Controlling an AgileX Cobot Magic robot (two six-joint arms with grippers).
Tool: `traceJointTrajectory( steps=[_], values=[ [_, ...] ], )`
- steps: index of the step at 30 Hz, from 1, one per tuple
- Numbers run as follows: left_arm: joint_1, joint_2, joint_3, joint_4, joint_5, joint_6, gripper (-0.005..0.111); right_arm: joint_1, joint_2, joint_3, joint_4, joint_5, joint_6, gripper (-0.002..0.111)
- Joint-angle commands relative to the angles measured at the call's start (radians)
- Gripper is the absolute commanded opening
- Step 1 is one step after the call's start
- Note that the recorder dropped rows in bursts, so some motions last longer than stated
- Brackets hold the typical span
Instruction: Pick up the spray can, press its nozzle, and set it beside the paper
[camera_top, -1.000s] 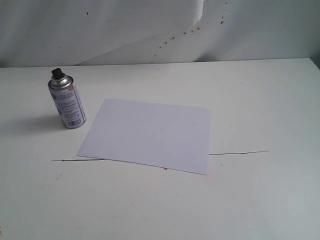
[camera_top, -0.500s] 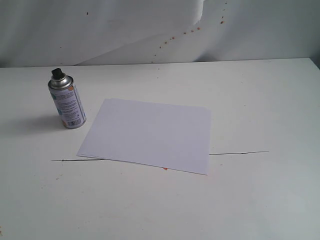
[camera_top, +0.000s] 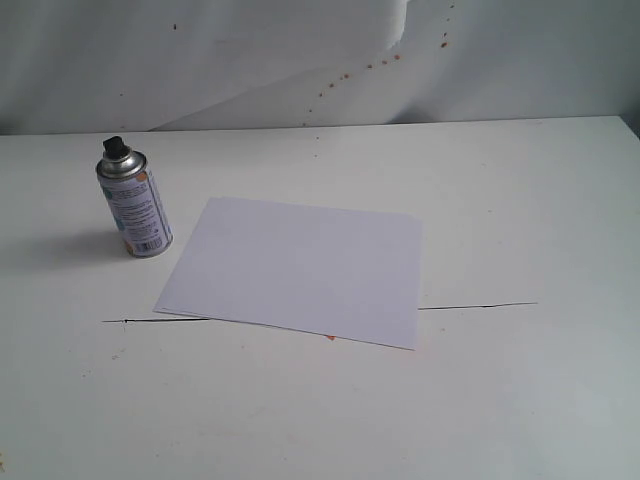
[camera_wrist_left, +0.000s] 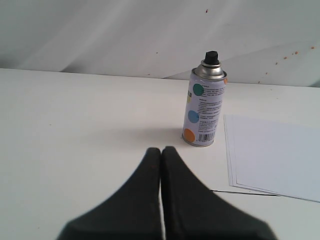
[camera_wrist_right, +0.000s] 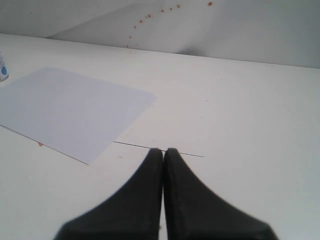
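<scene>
Closed claw (camera_wrist_right: 162, 150) away from the paper (camera_wrist_right: 70, 110)

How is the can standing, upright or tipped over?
Upright. The can stands on its base on the table, nozzle on top, apart from the paper.

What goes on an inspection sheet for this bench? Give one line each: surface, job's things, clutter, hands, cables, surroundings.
Surface: white table, thin dark line across it.
Job's things: spray can upright, black nozzle on top; paper flat beside it, not touching.
Clutter: small orange speck at the paper's near edge.
Hands: left hand and right hand shut, empty, apart from the can.
Cables: nothing seen.
Surroundings: white backdrop with orange spots.
</scene>
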Motion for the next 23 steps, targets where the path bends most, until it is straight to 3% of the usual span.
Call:
traceJointTrajectory(
  steps=[1, 23],
  values=[
    [0.002, -0.005, 0.005, -0.004, -0.005, 0.000, 0.000, -0.006, -0.006, 0.004, -0.008, -0.001, 0.000, 0.000],
    [0.002, -0.005, 0.005, -0.004, -0.005, 0.000, 0.000, -0.006, -0.006, 0.004, -0.008, -0.001, 0.000, 0.000]
  ],
)
